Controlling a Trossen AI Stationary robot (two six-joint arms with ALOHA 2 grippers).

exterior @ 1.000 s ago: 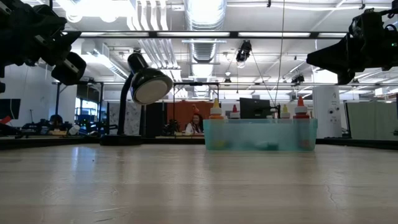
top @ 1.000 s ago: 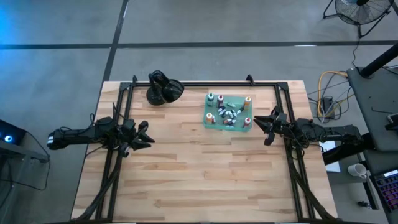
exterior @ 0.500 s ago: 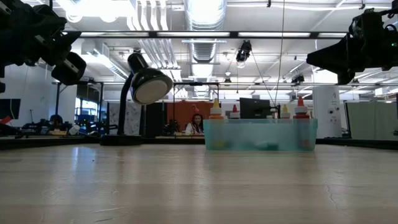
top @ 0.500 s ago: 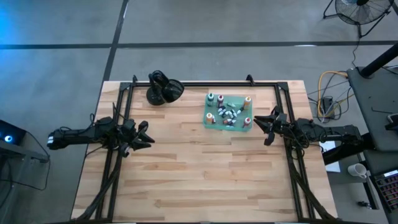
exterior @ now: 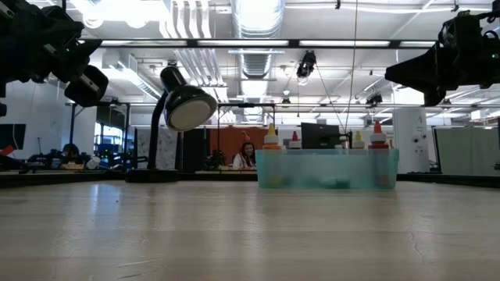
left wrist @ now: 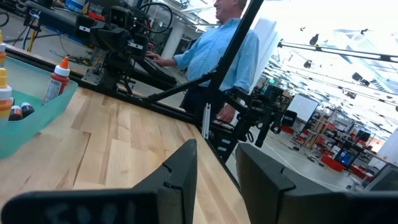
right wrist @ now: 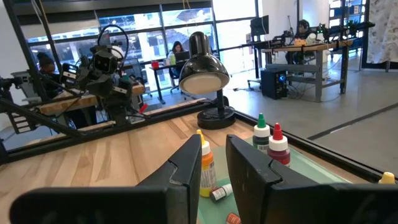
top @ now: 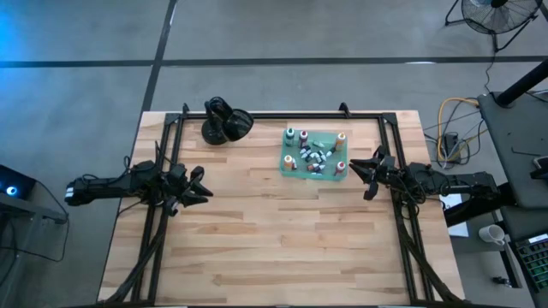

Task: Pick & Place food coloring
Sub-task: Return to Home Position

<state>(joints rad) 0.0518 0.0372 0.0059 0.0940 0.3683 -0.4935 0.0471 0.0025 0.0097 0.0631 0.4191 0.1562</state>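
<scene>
High view: even, flat overhead light, only thin soft shadows under the arms on the desk (top: 274, 239); a blue glow lies on the floor (top: 17, 34) at the upper left corner. Low view: backlit, ceiling lights (exterior: 117, 9) blown out white, both arms near-black silhouettes, a pale sheen along the desk. Left wrist view: white glare washes out the far background, and the left hand (left wrist: 216, 152), close to the lens, is dark and soft.

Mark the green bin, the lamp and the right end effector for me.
green bin (exterior: 326, 168), low view, on its front wall.
lamp (top: 238, 122), high view, on its head.
right end effector (right wrist: 213, 143), right wrist view, midway between its fingertips.
</scene>
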